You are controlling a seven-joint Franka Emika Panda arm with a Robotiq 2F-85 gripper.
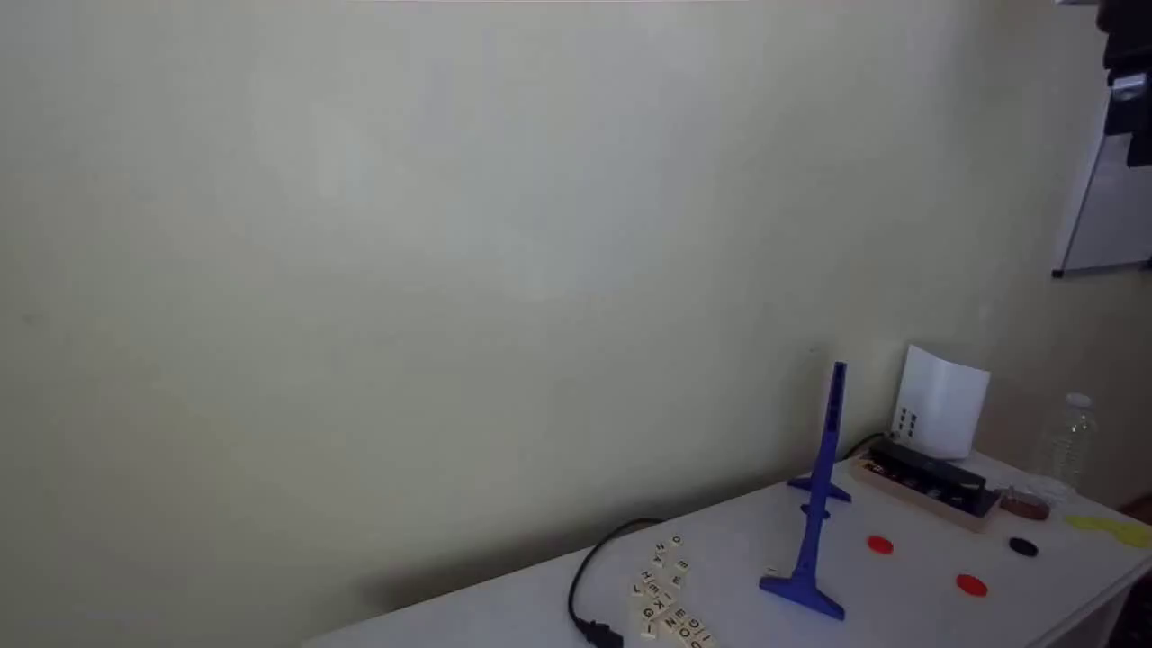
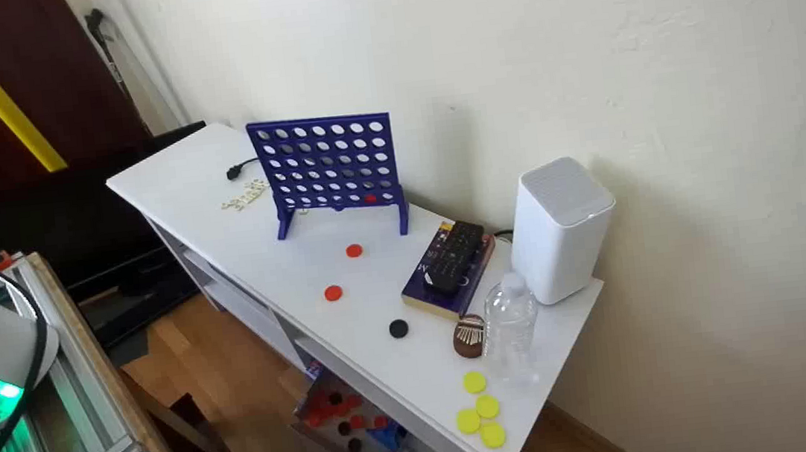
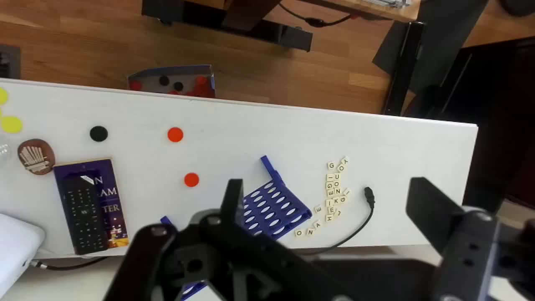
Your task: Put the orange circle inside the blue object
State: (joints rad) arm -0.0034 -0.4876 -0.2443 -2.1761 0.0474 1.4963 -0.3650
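Two orange-red circles lie flat on the white table (image 2: 354,250), the nearer-to-edge one (image 2: 333,293) and one closer to the blue object; the wrist view shows both circles (image 3: 175,134) too. The blue object (image 2: 334,153) is an upright grid of holes on two feet, seen edge-on as a slim blue rod (image 1: 823,468) in an exterior view. A red patch (image 2: 370,199) shows at one of its bottom holes. High above the table, my gripper (image 3: 326,186) stands wide open, nothing between its fingers. Its left finger hides part of the grid in the wrist view.
Letter tiles (image 3: 332,192) and a black cable plug (image 3: 369,194) lie beside the grid. Toward the other end are a book (image 2: 421,291) with a remote (image 2: 455,258), a white box (image 2: 561,232), a bottle (image 2: 511,327), a black disc (image 2: 399,328) and several yellow discs (image 2: 488,406).
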